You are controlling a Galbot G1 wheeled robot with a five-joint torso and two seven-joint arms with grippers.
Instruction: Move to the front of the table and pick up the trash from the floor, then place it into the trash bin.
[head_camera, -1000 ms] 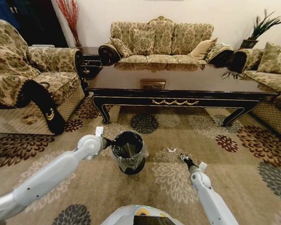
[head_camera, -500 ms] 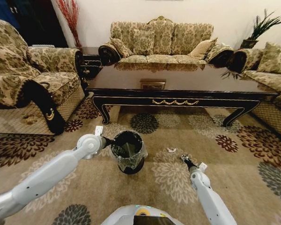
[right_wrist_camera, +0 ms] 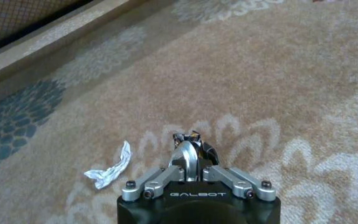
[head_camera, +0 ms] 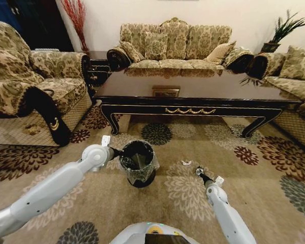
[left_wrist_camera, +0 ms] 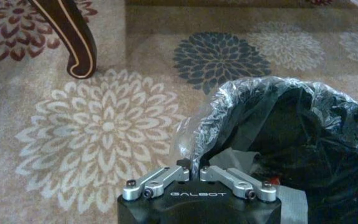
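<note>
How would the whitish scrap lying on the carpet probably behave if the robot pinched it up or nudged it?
The whitish scrap looks thin, twisted and crinkled, so it would probably flop and crush, not hold shape. It seems very light; a nudge might slide or flip it, though the carpet pile could snag it. Lying flat, it is unlikely to roll. The right pincer, shut on a small piece, sits near it.

You get soft, even indoor light with no hard shadows. The table (head_camera: pixel 193 89) top mirrors the far sofa (head_camera: pixel 175 43) in a dull glare. The head view bows strongly at its edges; both wrist views look slightly soft.
</note>
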